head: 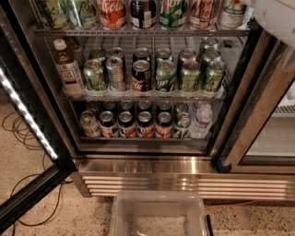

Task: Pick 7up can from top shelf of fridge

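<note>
The fridge (233, 110) stands open in front of me, with a black frame and a ribbed steel base (184, 179). The top shelf (138, 32) is a wire rack along the upper edge of the camera view. Only the lower halves of its cans show. A 7up can (173, 12), green with white lettering, stands there right of centre, between a dark can (143, 13) and a tan can (201, 12). A red Coca-Cola can (112, 12) stands further left. My gripper is out of view. Only a white part of my arm (276, 16) shows at the top right corner.
The middle shelf (138, 97) holds green cans, a black Coke can (141, 76) and a tea bottle (69, 69). The lower shelf holds cans and a water bottle (201, 120). The open door (25, 120) hangs at left, cables (23, 133) lie on the floor, and a clear bin (159, 214) sits below.
</note>
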You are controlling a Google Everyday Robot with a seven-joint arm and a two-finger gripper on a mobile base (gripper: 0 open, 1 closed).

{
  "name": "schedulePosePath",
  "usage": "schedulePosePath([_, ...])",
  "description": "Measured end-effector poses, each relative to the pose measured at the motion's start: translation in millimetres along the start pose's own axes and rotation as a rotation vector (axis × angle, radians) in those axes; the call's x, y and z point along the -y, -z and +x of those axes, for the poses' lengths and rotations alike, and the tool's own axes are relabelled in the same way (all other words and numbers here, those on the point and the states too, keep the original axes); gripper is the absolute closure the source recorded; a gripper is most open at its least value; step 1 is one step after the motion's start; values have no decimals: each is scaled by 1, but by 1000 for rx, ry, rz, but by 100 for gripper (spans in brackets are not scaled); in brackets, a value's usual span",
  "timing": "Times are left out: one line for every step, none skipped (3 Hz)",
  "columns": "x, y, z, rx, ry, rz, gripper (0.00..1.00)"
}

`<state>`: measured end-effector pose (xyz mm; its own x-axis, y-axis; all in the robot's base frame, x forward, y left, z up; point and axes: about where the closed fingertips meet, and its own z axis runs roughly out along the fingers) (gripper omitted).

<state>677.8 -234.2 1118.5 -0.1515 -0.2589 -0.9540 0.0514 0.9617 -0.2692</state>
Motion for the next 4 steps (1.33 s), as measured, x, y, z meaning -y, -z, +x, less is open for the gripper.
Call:
schedulePosePath([0, 0, 0, 0, 0, 0, 48])
schedulePosePath([0, 0, -2, 0, 0, 0, 51])
schedulePosePath([1, -1, -2, -15, 5, 1, 49])
schedulePosePath([1, -1, -2, -15, 5, 1, 49])
